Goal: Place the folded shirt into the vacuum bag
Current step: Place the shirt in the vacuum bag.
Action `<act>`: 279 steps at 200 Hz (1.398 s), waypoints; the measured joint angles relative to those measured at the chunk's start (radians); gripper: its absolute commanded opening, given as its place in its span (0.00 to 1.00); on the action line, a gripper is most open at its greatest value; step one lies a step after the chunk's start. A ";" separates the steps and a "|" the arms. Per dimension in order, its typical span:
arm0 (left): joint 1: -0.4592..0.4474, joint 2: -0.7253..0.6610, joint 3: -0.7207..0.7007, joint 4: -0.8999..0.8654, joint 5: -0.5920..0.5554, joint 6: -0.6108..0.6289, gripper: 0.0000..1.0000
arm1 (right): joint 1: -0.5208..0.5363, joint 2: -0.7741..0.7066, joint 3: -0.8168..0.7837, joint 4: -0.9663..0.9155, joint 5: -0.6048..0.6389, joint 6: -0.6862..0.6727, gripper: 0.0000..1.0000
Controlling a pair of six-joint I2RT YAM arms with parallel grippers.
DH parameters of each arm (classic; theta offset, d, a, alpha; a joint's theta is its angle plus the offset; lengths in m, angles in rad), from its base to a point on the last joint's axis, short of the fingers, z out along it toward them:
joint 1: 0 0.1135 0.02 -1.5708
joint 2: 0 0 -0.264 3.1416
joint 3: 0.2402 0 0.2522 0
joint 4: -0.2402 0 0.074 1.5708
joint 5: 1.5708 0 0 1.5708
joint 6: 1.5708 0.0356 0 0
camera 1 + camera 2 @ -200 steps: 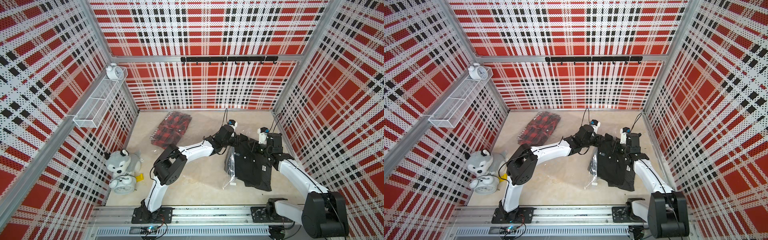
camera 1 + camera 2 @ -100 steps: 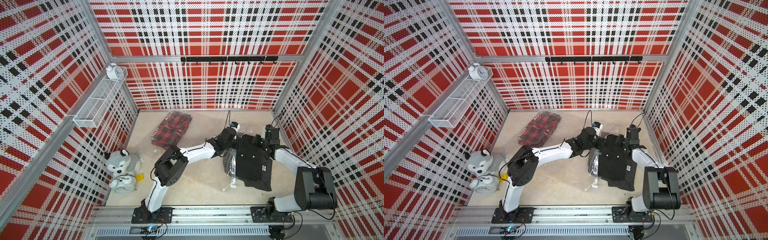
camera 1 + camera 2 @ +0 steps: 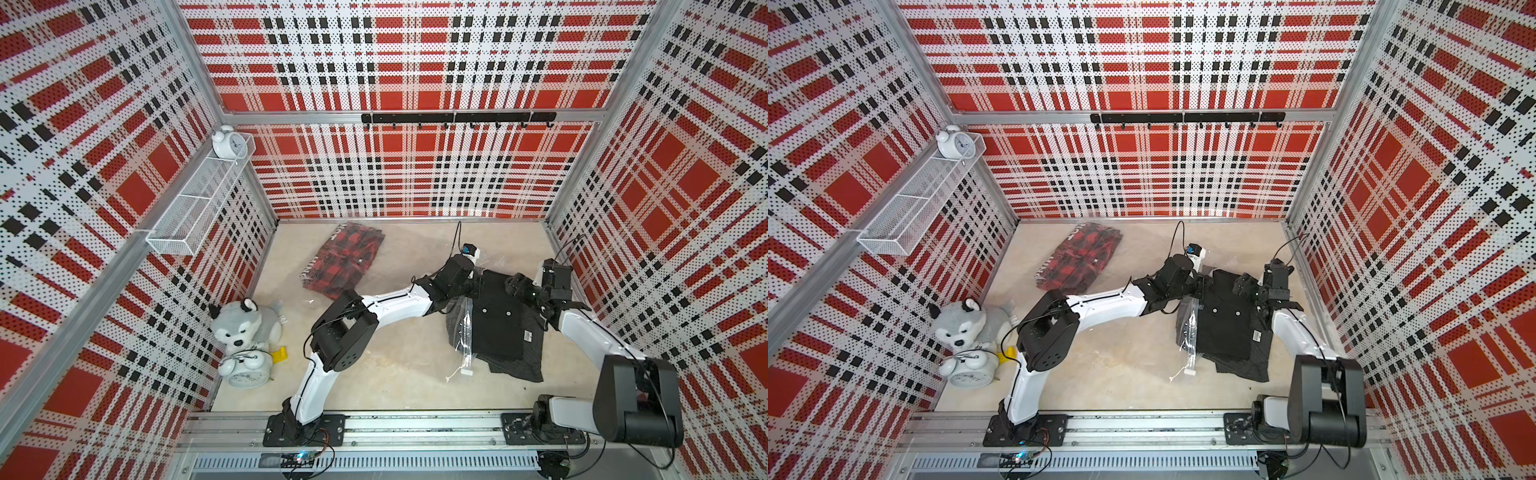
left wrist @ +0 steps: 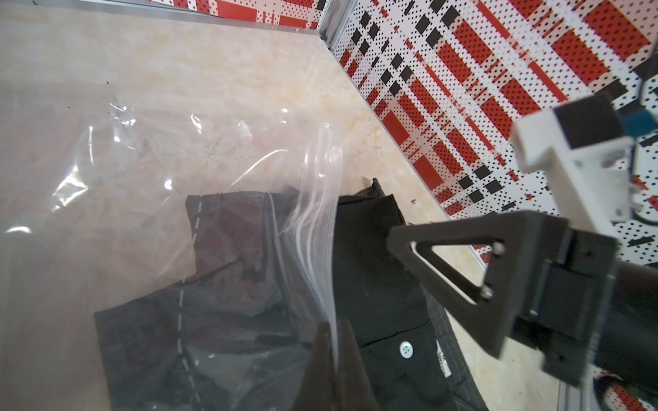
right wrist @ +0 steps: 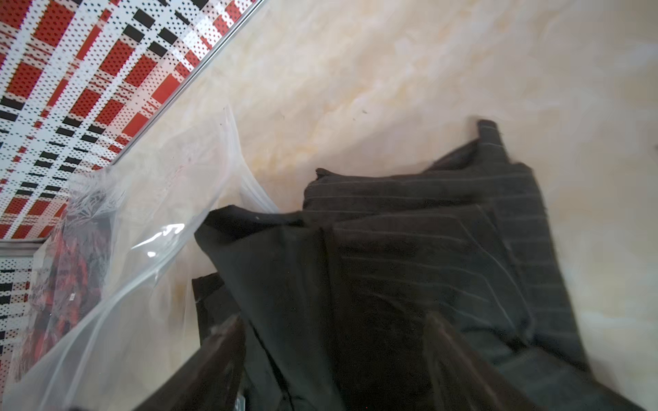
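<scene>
Right hand (image 5: 334,320) has just released: jaws now spread wide over the folded shirt (image 3: 500,320), not pinching it. Shirt lies at 3 o'clock on the desk (image 3: 395,374). Only its 9 o'clock edge is under the vacuum bag (image 4: 142,160) film; most of it is outside. Left hand (image 4: 331,332) stays clamped on the bag's mouth edge. My read: insertion is incomplete, so regrasp and push toward 9 o'clock.
</scene>
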 measured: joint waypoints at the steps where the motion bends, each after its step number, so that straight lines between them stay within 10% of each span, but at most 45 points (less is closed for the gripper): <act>1: 0.000 0.001 0.000 0.000 0.000 0.000 0.00 | -0.001 -0.004 -0.002 -0.002 0.000 0.000 0.82; 165: 0.000 0.047 0.030 -0.026 -0.010 0.003 0.01 | -0.005 -0.360 -0.318 -0.171 -0.122 0.046 0.67; 237: -0.034 0.063 0.035 -0.053 -0.071 0.021 0.01 | 0.027 -0.368 -0.330 -0.167 -0.161 0.062 0.19; 279: -0.043 0.063 0.040 -0.064 -0.087 0.021 0.01 | 0.066 -0.391 -0.330 -0.154 -0.214 0.086 0.10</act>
